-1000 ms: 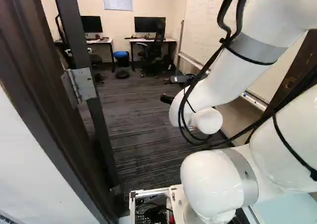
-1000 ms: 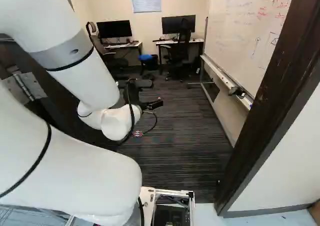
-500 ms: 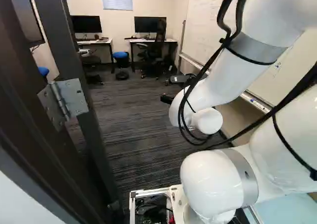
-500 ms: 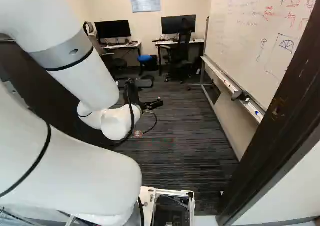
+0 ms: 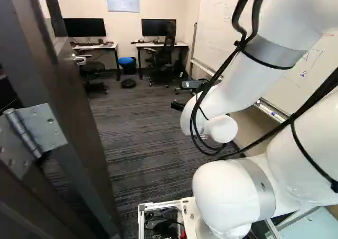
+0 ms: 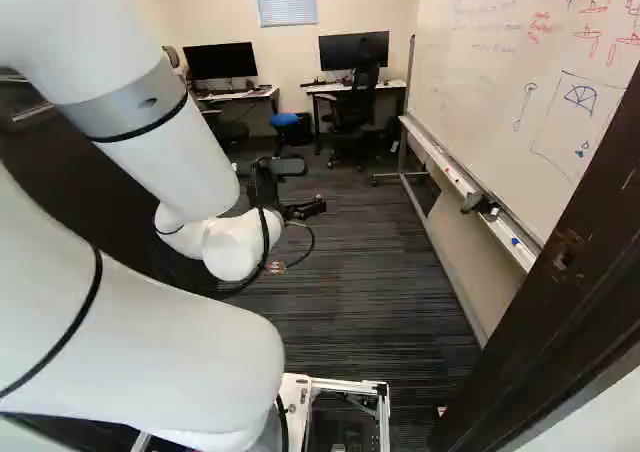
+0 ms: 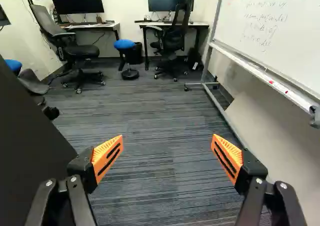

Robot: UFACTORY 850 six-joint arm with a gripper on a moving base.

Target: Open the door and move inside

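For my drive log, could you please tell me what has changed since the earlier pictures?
The base has moved forward in the doorway, bringing the hinge closer in the left base view. The arm kept its pose; the door still stands open. The claw is open and empty.

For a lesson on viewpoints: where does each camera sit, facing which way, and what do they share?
Left base view: on the base, behind the arm's left side, facing ahead; arm right of middle.
Right base view: behind its right side, facing ahead; arm left of middle.
Wrist view: on the wrist, looking along the open gripper.
All share the whiteboard.
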